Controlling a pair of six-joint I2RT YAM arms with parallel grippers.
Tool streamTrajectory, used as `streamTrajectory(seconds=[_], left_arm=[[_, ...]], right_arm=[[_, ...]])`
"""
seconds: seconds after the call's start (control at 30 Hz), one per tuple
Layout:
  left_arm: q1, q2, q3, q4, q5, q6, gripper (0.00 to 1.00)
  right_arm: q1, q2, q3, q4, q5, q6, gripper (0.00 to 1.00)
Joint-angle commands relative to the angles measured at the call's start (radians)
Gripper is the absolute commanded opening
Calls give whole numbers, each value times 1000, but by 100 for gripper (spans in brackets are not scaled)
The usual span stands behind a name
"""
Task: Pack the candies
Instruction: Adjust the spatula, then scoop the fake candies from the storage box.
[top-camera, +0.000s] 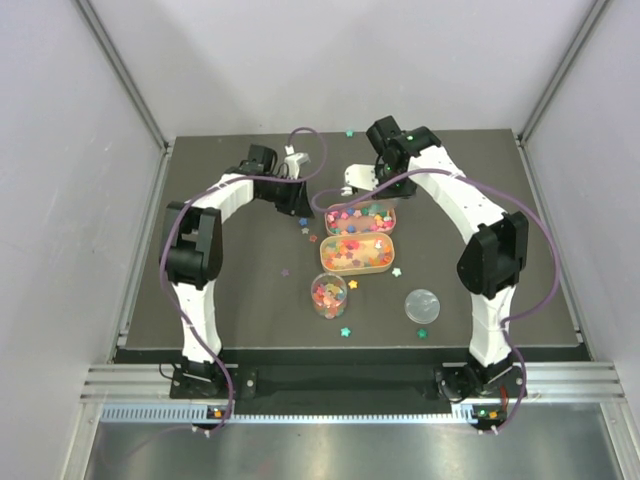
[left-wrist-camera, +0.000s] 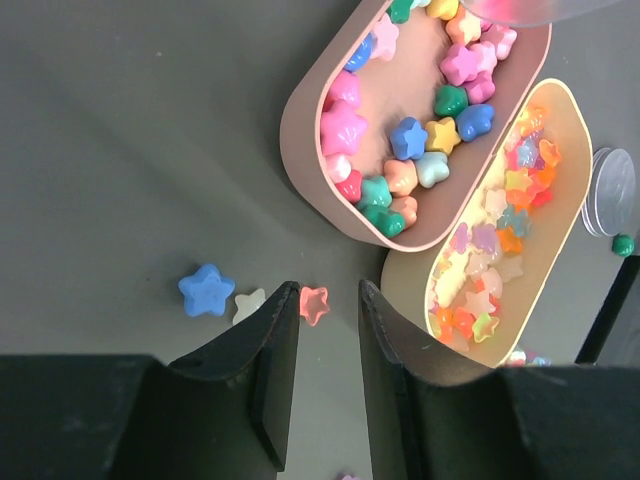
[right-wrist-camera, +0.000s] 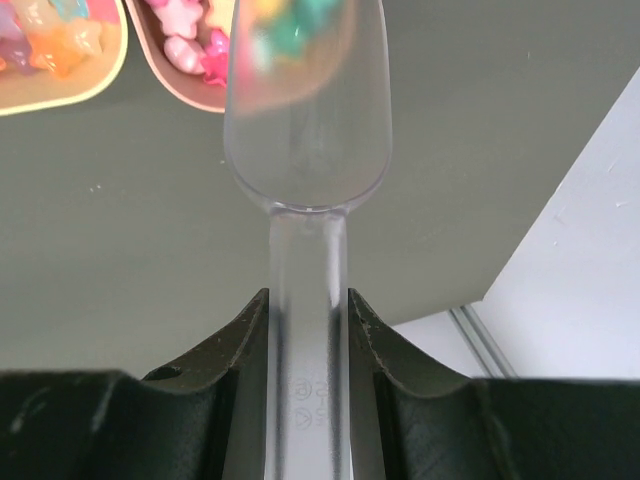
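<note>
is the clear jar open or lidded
Open: the clear jar has no lid on, candies visible inside; a round lid lies apart.

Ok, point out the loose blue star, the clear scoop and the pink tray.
blue star (left-wrist-camera: 206, 290), left wrist view, its centre.
clear scoop (right-wrist-camera: 306, 130), right wrist view, its bowl.
pink tray (left-wrist-camera: 298, 140), left wrist view, its outer wall.

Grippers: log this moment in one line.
left gripper: jaws open at stray pink star | right gripper: jaws shut on clear scoop
</note>
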Motion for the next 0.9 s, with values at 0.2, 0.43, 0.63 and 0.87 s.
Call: streamTrajectory(seconds=[0.2, 0.43, 0.63, 0.87], left_arm=[[-22, 70, 51, 55, 48, -28, 35], [-23, 89, 57, 54, 37, -30, 35], [-23, 139, 101, 21, 28, -30, 34], [-25, 185, 170, -2, 22, -36, 34]], right_arm=[[-11, 40, 15, -15, 59, -46, 0], [-12, 92, 28, -3, 62, -63, 0], [-11, 161, 115, -15, 42, -60, 0], [-9, 200, 160, -10, 5, -61, 0]])
